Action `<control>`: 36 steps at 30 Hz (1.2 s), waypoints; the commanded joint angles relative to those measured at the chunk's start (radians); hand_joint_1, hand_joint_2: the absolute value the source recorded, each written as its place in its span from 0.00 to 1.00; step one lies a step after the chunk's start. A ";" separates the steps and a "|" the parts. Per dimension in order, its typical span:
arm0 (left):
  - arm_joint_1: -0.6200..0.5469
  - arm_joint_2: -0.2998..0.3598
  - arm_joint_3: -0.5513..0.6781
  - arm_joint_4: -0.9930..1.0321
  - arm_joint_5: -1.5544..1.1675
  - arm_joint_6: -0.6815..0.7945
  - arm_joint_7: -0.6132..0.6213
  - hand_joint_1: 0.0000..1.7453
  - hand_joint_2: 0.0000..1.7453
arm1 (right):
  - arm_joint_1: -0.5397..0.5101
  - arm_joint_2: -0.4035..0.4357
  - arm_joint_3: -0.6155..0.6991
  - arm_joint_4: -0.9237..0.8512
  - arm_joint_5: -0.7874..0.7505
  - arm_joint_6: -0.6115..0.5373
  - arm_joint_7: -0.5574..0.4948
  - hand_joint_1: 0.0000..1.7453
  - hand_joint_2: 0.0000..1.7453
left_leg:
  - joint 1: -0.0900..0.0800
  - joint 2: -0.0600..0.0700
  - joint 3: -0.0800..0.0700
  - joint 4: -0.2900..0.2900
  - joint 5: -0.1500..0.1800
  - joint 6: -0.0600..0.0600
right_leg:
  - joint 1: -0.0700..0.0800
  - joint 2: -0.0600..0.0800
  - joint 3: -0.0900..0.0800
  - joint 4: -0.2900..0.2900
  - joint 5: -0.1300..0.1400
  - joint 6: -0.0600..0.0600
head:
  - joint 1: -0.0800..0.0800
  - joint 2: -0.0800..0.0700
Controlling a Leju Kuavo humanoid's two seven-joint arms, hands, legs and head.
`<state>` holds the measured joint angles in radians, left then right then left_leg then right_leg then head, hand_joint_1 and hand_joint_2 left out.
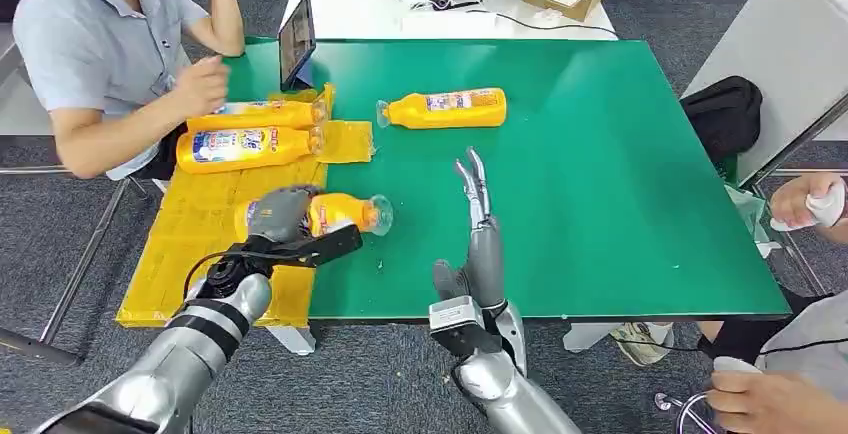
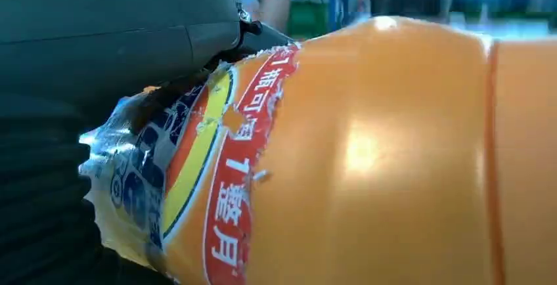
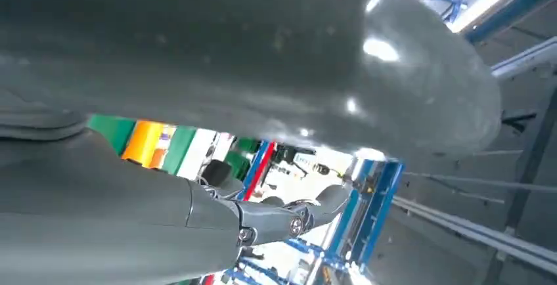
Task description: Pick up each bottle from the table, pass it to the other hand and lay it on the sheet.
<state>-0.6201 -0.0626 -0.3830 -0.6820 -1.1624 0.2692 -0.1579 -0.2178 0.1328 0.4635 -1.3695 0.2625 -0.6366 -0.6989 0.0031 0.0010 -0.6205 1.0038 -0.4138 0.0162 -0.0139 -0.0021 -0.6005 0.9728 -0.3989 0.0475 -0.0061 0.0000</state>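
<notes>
One bottle [image 1: 330, 213] lay in my left hand [image 1: 278, 216], fingers wrapped over its body, its long axis running crosswise with the cap pointing toward my right hand [image 1: 478, 216]. It sat at the sheet's [image 1: 190, 244] edge, cap end over the green table [image 1: 600, 174]. My right hand stood well above and to the right of that cap, flat and empty, fingers straight. Two bottles [image 1: 250, 132] lay on the sheet beyond my left hand; a fourth bottle [image 1: 445, 109] lay on the table beyond my right, which I judged nearer to it. Its label [image 2: 223, 186] carried Chinese characters, including "1整月".
</notes>
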 commanded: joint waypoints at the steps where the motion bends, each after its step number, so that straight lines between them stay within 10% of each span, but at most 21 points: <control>1: -0.105 -0.030 -0.132 0.236 -0.049 -0.044 0.061 1.00 1.00 | -0.008 -0.022 -0.008 0.014 0.038 0.047 0.001 0.00 0.00 | 0.000 -0.002 0.004 0.000 -0.001 -0.001 | 0.000 -0.002 0.005 0.000 -0.002 -0.001 | 0.000 0.000; 9: -0.069 -0.053 -0.037 0.283 0.014 0.018 0.108 0.98 1.00 | -0.013 -0.014 -0.023 0.045 0.062 0.079 0.001 0.00 0.00 | 0.000 0.000 0.003 -0.001 -0.001 0.000 | 0.000 0.000 0.004 -0.001 -0.001 -0.001 | 0.000 0.000; 10: -0.063 -0.055 -0.029 0.283 0.024 0.015 0.099 0.87 1.00 | -0.012 -0.014 -0.023 0.045 0.062 0.079 0.001 0.00 0.00 | 0.000 0.001 0.006 -0.001 -0.002 -0.001 | 0.000 0.001 0.005 -0.001 -0.002 -0.002 | 0.000 0.000; 13: -0.023 -0.064 0.015 0.269 0.095 -0.043 0.022 0.06 1.00 | 0.007 -0.019 -0.020 0.033 0.052 0.091 0.001 0.00 0.00 | 0.000 0.001 0.007 -0.002 -0.002 -0.001 | 0.000 0.001 0.008 -0.002 -0.002 -0.002 | 0.000 0.000; 14: 0.001 -0.070 0.038 0.245 0.138 -0.070 -0.028 0.00 1.00 | 0.018 -0.021 -0.021 0.033 0.044 0.101 0.001 0.00 0.00 | 0.000 0.001 0.009 -0.002 -0.002 -0.001 | 0.000 0.001 0.009 -0.002 -0.002 -0.002 | 0.000 0.000; 22: 0.100 -0.074 0.142 0.115 0.449 -0.356 -0.219 0.00 1.00 | -0.007 -0.013 -0.028 0.060 -0.048 0.209 0.001 0.00 0.00 | -0.001 0.000 0.009 -0.003 -0.002 -0.001 | -0.001 0.001 0.010 -0.002 -0.001 -0.001 | 0.000 0.000; 36: 0.272 -0.136 0.232 -0.301 0.879 -0.236 -0.326 0.00 1.00 | 0.000 -0.025 -0.041 0.055 -0.046 0.165 0.001 0.00 0.00 | 0.000 -0.002 0.011 -0.001 -0.003 -0.001 | 0.000 -0.001 0.012 0.000 -0.002 -0.002 | 0.000 0.000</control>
<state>-0.4808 -0.1496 -0.2678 -0.6956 -0.5175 -0.0371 -0.4608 -0.2002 0.1247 0.4353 -1.3405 0.2071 -0.4146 -0.6989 0.0030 -0.0032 -0.6123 1.0029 -0.4144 0.0161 -0.0139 -0.0056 -0.5907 0.9725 -0.3998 0.0474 -0.0061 0.0000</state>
